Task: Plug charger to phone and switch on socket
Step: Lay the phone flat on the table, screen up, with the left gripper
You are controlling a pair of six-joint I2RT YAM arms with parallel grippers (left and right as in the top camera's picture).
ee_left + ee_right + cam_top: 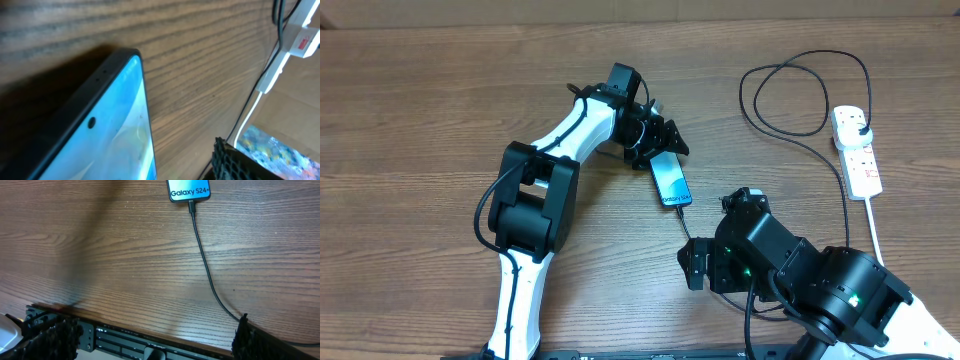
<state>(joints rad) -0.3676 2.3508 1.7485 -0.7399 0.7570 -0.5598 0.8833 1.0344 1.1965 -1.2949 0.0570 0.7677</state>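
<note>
— Looking from overhead, what is shown that the wrist views miss?

— The whole layout. The phone (pixel 671 180) is seen lying flat near the middle of the table (pixel 440 100), and the socket (pixel 858 158) is set well apart at the right. The charger (pixel 684 225) is seen with its plug (pixel 860 124) in the socket and its other end at the phone.

— What is added by the right wrist view?

— The connector (pixel 192 206) is shown seated in the phone's near end, just below the lettering (pixel 188 191). The right gripper (pixel 150 329) is kept well short of the phone, its fingers (pixel 50 335) spread wide with nothing between them. The cable is seen passing close by one finger.

— How is the phone placed relative to the left gripper (pixel 655 143)?

— From overhead, the phone's far end is seen between fingers that stand apart. In the left wrist view only one finger is in sight, and bare wood is shown between it and the phone's edge. Nothing is clamped.
</note>
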